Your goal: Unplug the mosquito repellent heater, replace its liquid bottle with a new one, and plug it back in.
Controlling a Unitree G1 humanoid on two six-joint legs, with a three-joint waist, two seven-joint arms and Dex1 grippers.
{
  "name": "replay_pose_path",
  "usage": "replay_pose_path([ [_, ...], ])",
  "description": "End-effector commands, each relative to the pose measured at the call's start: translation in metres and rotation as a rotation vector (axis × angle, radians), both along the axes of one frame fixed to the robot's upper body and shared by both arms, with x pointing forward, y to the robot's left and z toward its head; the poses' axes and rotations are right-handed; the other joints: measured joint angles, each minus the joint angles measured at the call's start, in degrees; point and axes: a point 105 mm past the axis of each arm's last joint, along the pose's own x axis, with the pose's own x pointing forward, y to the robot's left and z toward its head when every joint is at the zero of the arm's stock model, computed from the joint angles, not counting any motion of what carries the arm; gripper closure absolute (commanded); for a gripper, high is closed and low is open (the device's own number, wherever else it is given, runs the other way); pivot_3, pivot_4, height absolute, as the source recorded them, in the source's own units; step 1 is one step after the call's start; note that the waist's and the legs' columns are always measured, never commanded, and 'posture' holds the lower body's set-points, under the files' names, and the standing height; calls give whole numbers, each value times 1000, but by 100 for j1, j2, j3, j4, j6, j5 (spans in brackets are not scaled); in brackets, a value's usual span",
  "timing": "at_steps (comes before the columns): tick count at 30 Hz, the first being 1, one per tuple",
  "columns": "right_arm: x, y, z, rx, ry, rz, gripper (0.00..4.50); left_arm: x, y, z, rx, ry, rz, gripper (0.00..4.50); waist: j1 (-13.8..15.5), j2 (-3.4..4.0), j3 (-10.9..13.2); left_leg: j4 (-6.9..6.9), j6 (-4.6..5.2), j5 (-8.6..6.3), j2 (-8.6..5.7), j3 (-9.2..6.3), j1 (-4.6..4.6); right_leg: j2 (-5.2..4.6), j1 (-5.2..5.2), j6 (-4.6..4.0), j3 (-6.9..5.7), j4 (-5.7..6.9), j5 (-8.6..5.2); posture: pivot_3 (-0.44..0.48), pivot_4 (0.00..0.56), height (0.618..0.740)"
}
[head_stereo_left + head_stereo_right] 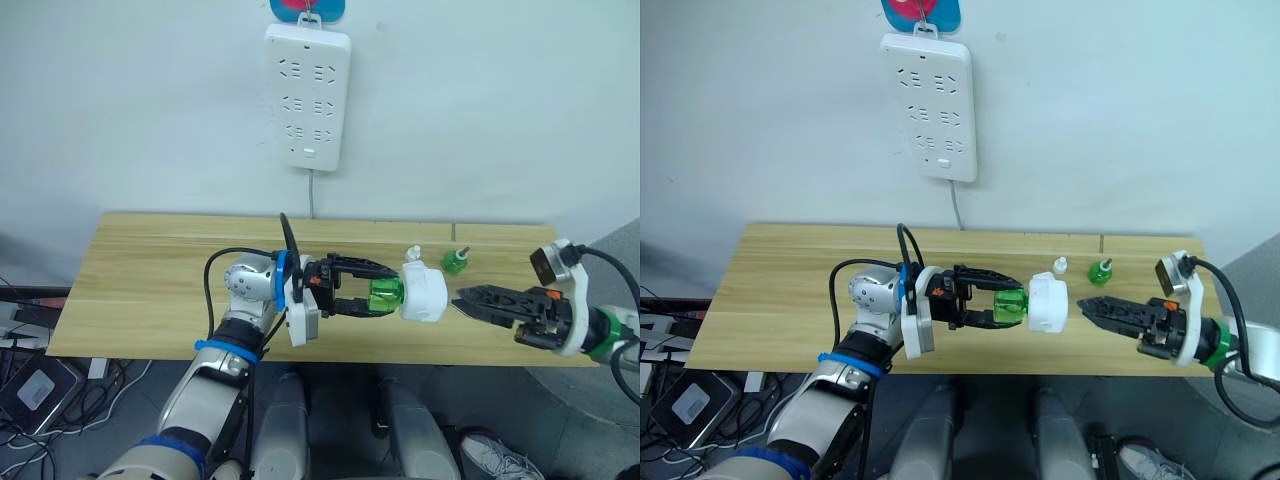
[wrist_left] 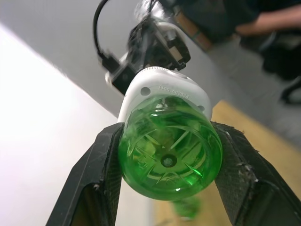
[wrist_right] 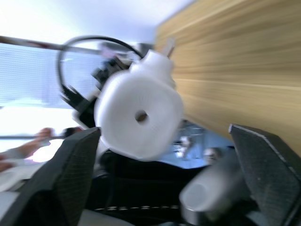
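Observation:
My left gripper (image 1: 385,296) is shut on a green liquid bottle (image 1: 384,295), held sideways above the table's front edge. The white mosquito repellent heater (image 1: 425,292) sits on the bottle's far end. The left wrist view shows the bottle's base (image 2: 168,155) clamped between both fingers, with the heater (image 2: 162,89) behind it. My right gripper (image 1: 470,298) points at the heater from the right, just short of it. In the right wrist view its fingers stand wide apart, so it is open, and the heater's holed face (image 3: 138,117) lies ahead. A second green bottle (image 1: 456,261) stands on the table behind.
A white power strip (image 1: 308,95) hangs on the wall above the wooden table (image 1: 150,280), its cable running down. A small white cap (image 1: 411,252) lies beside the second bottle. A person's arm (image 2: 263,21) shows in the wrist views.

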Motion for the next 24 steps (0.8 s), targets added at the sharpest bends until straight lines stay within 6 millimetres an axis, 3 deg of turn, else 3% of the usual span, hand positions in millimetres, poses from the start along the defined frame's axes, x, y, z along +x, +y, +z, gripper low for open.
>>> replay_pose_path([
  [1,-12,5,4,26,45,125,21,0,0,7,-71,-111,-3,2173,0,0,0,-2,0,0,0,-1,-1,0,-1,0,-1,-1,0,173,323,740],
  [5,-14,13,5,37,64,195,21,0,-6,11,-62,-140,-25,2173,0,0,0,-5,2,-1,0,-7,-2,1,-1,-4,-7,0,2,179,326,740],
  [22,-1,36,3,64,-5,154,21,-6,-16,13,-60,-151,-64,2173,-9,0,0,-3,4,0,1,-10,-1,4,-1,-1,-8,5,2,162,336,740],
  [24,-1,37,3,76,-13,146,365,-6,-15,12,-53,-151,-64,2173,-9,0,0,-3,4,0,2,-11,-1,4,-1,-1,-9,5,2,161,336,740],
])
